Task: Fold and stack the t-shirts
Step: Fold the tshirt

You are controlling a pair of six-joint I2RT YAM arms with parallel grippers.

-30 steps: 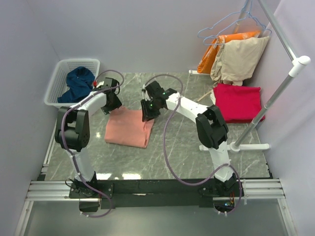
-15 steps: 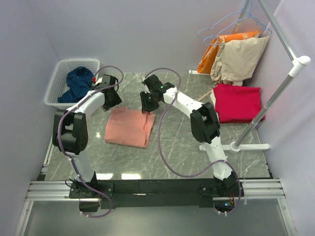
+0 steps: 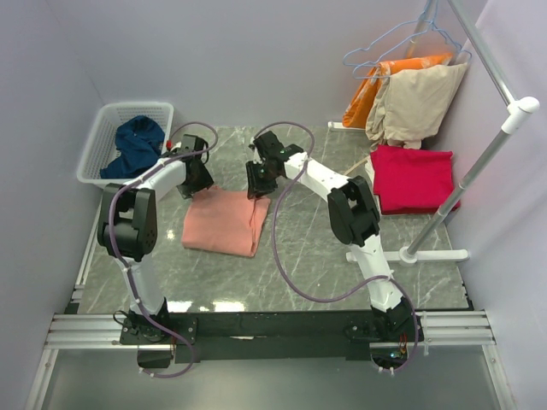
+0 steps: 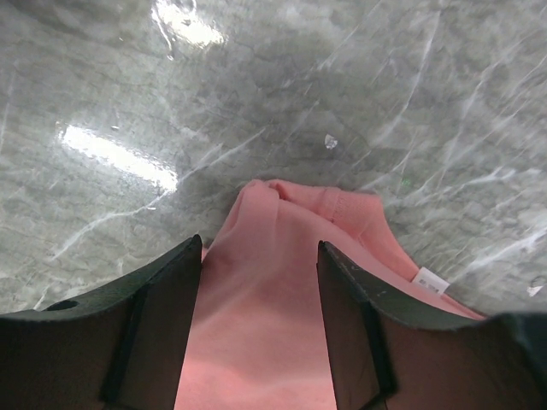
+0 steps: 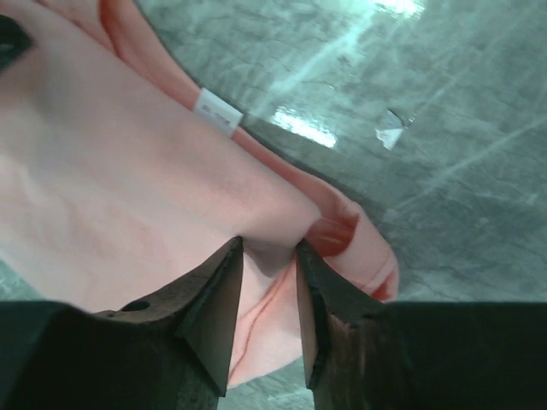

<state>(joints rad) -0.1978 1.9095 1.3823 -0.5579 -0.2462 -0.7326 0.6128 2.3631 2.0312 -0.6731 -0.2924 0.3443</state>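
- The grey marble table (image 3: 342,273) carries the job's centrepiece: the salmon-pink t-shirt (image 3: 224,224), lying folded into a rough rectangle left of the middle.
- Well to the right of the salmon-pink t-shirt and slightly farther back, the crimson-red t-shirt (image 3: 414,178) lies folded flat, the likely base of the stack.
- Beyond the pink shirt's far-left corner stands a white basket (image 3: 92,145), with the navy-blue t-shirt (image 3: 137,145) crumpled inside it and not yet folded.
- At the pink shirt's far-left corner, the left gripper (image 4: 259,256) is poised with its fingers spread wide. The cloth runs flat between them and is not pinched.
- At the pink shirt's far-right corner, the right gripper (image 5: 269,248) has its fingers set close together, with a ridge of cloth rising into the narrow gap. Whether they are clamped on it cannot be told.
- A small white neck label (image 5: 216,112) shows along the pink shirt's far edge, between the two grippers.
- Handling, as a judgement: the shirt looks light, limp and quick to sag or unfold. It would be best taken at both far corners at once, catching every layer of the fold, since a single pinch would let the fold slide open on the smooth stone.
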